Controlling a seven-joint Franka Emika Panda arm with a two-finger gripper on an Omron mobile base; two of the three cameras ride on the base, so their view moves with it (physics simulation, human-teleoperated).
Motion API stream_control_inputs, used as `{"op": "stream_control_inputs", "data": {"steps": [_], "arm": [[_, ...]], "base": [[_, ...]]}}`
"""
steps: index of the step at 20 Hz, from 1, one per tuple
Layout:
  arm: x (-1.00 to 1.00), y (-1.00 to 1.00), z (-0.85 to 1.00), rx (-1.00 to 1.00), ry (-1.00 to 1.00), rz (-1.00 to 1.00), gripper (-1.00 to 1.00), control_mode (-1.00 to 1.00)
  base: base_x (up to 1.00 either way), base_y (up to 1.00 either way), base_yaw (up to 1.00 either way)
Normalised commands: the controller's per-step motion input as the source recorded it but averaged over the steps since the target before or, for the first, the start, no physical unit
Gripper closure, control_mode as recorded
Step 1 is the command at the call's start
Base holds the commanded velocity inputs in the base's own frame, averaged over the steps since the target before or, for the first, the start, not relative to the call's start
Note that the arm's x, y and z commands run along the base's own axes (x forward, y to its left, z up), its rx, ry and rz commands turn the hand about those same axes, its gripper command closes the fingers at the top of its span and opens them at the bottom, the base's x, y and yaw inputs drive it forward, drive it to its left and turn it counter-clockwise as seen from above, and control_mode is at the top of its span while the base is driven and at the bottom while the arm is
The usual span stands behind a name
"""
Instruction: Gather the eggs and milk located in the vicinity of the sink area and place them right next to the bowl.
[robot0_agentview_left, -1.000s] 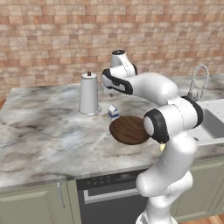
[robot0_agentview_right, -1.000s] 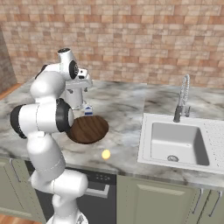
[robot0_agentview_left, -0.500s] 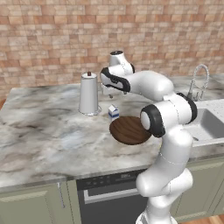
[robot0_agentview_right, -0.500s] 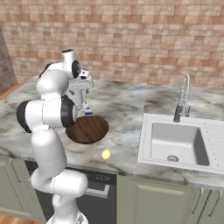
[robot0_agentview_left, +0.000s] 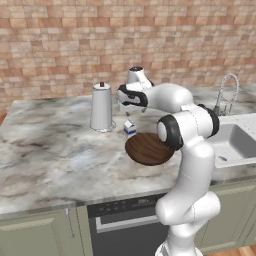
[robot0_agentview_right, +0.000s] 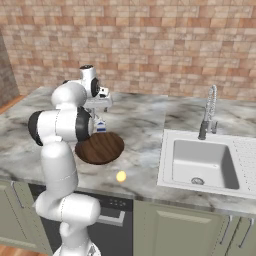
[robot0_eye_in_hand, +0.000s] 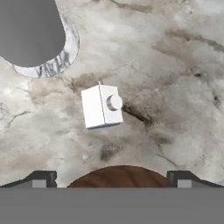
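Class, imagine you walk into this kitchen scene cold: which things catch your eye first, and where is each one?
The white arm reaches over the marble counter, its gripper open above the small milk carton, which stands just behind the dark wooden bowl. A bright yellow egg lies alone near the counter's front edge, between the bowl and the sink.

Red-brown brick wall (robot0_agentview_left: 60, 45) behind a grey marble counter (robot0_agentview_left: 45, 160); pale green cabinets (robot0_agentview_right: 190, 230) and dark dishwasher (robot0_agentview_left: 125, 225) below.

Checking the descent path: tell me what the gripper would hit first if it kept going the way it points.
Probably the milk carton, standing on the counter almost straight ahead of the open gripper; depth is unclear, and the bowl rim lies close to that line.
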Motion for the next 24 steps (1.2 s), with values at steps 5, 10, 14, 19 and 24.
{"op": "stream_control_inputs", "data": {"steps": [5, 10, 14, 19, 24], "arm": [[0.25, 0.09, -0.15, 0.0, 0.01, 0.0, -1.0, -1.0], [0.31, 0.21, -0.08, -0.01, 0.14, 0.0, -1.0, -1.0], [0.24, 0.08, -0.17, 0.0, 0.11, 0.0, -1.0, -1.0], [0.29, 0.01, -0.18, 0.0, 0.07, 0.0, -1.0, -1.0], [0.39, 0.0, -0.22, 0.0, 0.06, 0.0, -1.0, -1.0]], "base": [[0.0, 0.0, 0.0], [0.0, 0.0, 0.0], [0.0, 0.0, 0.0], [0.0, 0.0, 0.0], [0.0, 0.0, 0.0]]}}
